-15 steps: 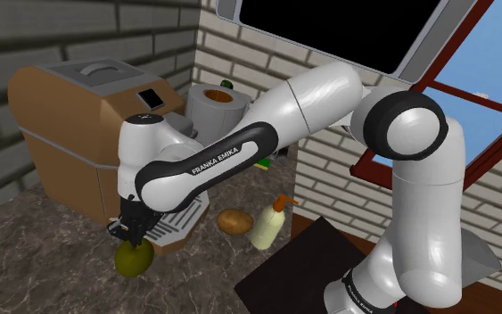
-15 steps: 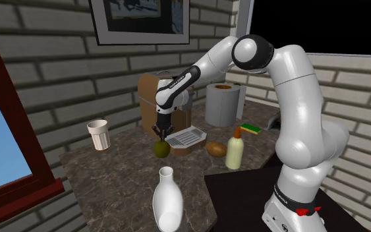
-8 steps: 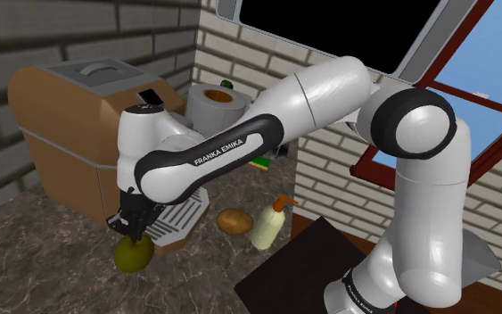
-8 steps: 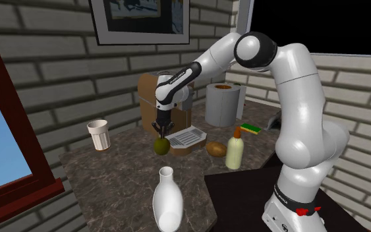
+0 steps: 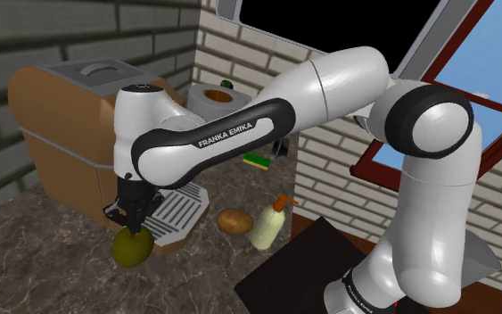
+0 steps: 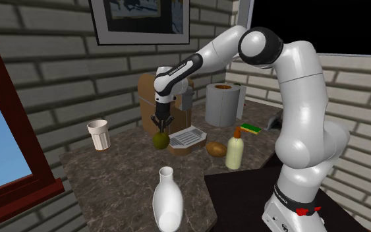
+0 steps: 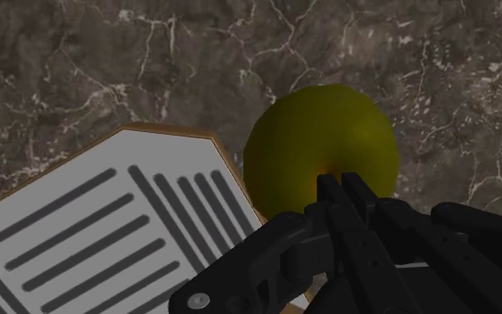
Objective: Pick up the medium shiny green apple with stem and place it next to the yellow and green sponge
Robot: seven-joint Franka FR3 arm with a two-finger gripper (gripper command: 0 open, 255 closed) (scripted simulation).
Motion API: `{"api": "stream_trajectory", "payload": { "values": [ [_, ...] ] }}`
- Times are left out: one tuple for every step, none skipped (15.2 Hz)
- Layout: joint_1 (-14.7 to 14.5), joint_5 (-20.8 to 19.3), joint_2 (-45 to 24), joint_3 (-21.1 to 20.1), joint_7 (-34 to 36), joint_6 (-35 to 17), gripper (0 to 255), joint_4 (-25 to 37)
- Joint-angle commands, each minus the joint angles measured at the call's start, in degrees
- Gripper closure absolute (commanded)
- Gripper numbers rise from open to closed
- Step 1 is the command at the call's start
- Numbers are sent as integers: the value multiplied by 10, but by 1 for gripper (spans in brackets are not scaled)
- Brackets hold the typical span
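- Arm (image 5: pixel 329 89) — white with dark joints, reaching from the stand across the desk (image 5: pixel 35 268), hand pointing straight down in front of a brown box-shaped machine (image 5: pixel 57 134).
- Jaws — black, drawn almost together. In the wrist view the two tips meet on the crown of the apple (image 7: pixel 320 147), pinching it where the stem would sit; the stem itself is hidden by them.
- Apple — dull yellow-green and round, directly under the jaws and just beside the corner of the white slotted tray (image 7: pixel 88 232) at the foot of the machine. Whether its underside touches the marbled desk cannot be told.
- Sponge (image 5: pixel 258 161) — yellow and green, lying flat near the brick wall, behind the arm and well apart from the apple.
- Between apple and sponge, toward the shoulder view's right: a brown potato (image 5: pixel 234 220) and, just beside it, a pale pump bottle (image 5: pixel 267 227), upright.
- Paper roll (image 6: pixel 222 105) — upright beside the machine, near the sponge.
- Second exterior view, left and foreground: a ribbed white cup (image 6: pixel 99 134) and a white vase (image 6: pixel 167 204), both upright, both apart from the apple.
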State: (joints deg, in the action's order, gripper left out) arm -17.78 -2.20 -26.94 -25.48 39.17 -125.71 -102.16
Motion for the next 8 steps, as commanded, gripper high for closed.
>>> {"api": "stream_trajectory", "payload": {
  "values": [
    [4, 4, 12, -2, -4, 10, 255, 2],
    [5, 6, 16, -3, -4, 17, 255, 5],
    [6, 7, 20, -4, -4, 23, 255, 7],
    [6, 9, 24, -5, -4, 29, 255, 10],
    [7, 10, 27, -6, -4, 35, 255, 13],
    [8, 12, 31, -7, -5, 42, 255, 16],
    [8, 13, 34, -8, -5, 48, 255, 19],
    [9, 14, 38, -8, -5, 54, 255, 22]
  ]
}}
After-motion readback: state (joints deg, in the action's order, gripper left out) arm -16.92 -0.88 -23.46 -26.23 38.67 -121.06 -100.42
